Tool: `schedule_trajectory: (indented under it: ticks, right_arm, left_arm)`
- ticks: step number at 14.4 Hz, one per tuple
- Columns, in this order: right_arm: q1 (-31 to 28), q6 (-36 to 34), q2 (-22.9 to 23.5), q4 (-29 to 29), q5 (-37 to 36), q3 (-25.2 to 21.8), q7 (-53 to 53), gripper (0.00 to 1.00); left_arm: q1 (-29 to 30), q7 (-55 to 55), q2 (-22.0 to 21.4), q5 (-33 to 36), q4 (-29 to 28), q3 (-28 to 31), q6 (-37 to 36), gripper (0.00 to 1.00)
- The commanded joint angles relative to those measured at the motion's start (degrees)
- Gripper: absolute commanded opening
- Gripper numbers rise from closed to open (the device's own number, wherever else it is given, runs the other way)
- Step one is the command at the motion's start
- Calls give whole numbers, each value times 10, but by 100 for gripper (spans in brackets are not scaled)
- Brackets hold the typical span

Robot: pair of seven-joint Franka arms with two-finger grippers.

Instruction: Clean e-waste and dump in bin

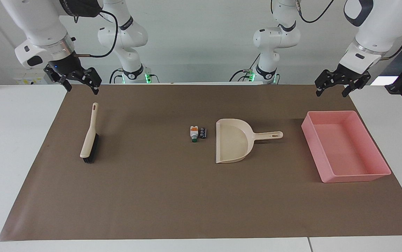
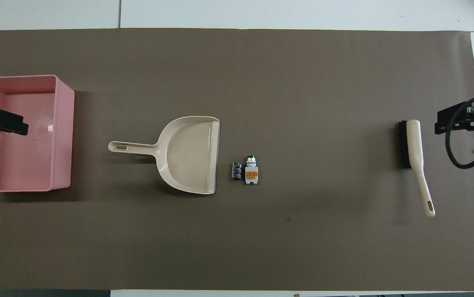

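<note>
E-waste, two small pieces lying side by side and nearly touching, rests mid-surface on the brown mat, just beside the open mouth of the cream dustpan and well apart from both sets of jaws. Right gripper hangs in the air, jaws spread and empty, above the mat's edge near the head of the brush. Left gripper hangs likewise, jaws spread and empty. Bin, pink, sits toward the left arm's end; in the overhead view those jaws overlap it.
</note>
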Motion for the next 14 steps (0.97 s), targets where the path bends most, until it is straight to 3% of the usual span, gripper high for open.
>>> schedule_trajectory:
  ticks: [1, 4, 8, 14]
  right_arm:
    - [-10, 109, -61, -133, 5, -2, -17, 99]
    - [-44, 199, -109, -278, 5, -6, -94, 99]
    - [-109, 255, -74, -334, 5, -6, -195, 99]
    - [-130, 369, -48, -427, 6, -6, -205, 99]
  left_arm:
    - [-6, 0, -19, -2, -20, 2, 13, 100]
    - [-22, 45, -18, -3, -20, -8, 8, 99]
    - [-61, 195, -22, -3, -26, -10, 17, 99]
    - [-125, 400, -21, -4, -74, -11, 73, 99]
